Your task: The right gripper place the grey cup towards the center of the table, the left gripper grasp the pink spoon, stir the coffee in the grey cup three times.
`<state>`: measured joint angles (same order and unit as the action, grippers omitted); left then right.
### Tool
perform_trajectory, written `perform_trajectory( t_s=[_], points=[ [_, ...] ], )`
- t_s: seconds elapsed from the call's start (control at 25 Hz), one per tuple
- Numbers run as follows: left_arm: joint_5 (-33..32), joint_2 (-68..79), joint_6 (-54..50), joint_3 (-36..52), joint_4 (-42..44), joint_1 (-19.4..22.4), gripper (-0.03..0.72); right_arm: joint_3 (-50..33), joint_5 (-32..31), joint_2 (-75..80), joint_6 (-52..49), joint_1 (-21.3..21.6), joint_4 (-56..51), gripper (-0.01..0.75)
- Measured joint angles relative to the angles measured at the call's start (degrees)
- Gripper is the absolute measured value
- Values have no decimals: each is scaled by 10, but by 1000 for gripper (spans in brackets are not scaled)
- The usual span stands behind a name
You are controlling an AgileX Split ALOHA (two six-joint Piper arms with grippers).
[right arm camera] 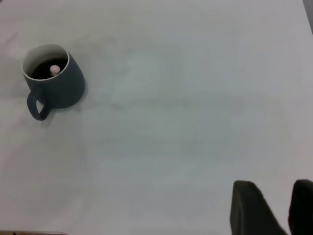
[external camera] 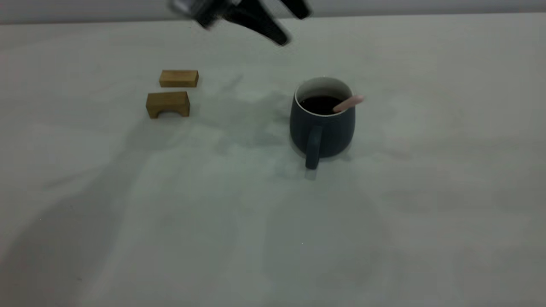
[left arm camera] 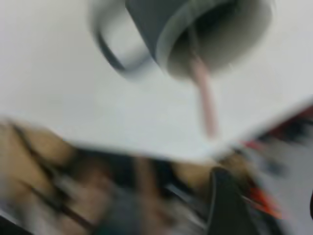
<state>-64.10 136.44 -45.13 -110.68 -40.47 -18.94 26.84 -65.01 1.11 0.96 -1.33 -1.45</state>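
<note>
The grey cup point(external camera: 322, 128) stands upright near the middle of the table point(external camera: 384, 213), handle toward the front, with dark coffee point(external camera: 318, 104) inside. The pink spoon point(external camera: 347, 103) leans in the cup, its handle resting over the right rim, and nothing holds it. My left gripper point(external camera: 290, 23) hangs open and blurred at the far edge, up and to the left of the cup, with nothing in it. The left wrist view shows the cup point(left arm camera: 161, 24) and spoon handle point(left arm camera: 205, 98) well away from one dark finger point(left arm camera: 226, 200). My right gripper point(right arm camera: 274, 185) is partly shut, far from the cup point(right arm camera: 61, 88).
Two tan wooden blocks lie left of the cup: a flat one point(external camera: 178, 78) and an arched one point(external camera: 168, 104) in front of it. Beyond the table's far edge the left wrist view shows blurred clutter point(left arm camera: 98, 196).
</note>
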Motion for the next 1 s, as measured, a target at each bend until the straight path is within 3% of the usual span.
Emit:
perform_trajectory(
  t_s=[0.24,0.4,0.56,0.72,1.0],
  points=[
    [-28,-64,236,-45,285,0,479,0,0,0,0,0,0,238],
    [-28,-111,359,-48,385,1,479,0,0,0,0,0,0,238],
    [-28,-168,370,-31,458,15,479,0,0,0,0,0,0,238],
    [-28,-288,361,92,483,33,479,0,0,0,0,0,0,237],
    [-28,-598,332,443,521,33,479,0,0,0,0,0,0,238]
  ],
)
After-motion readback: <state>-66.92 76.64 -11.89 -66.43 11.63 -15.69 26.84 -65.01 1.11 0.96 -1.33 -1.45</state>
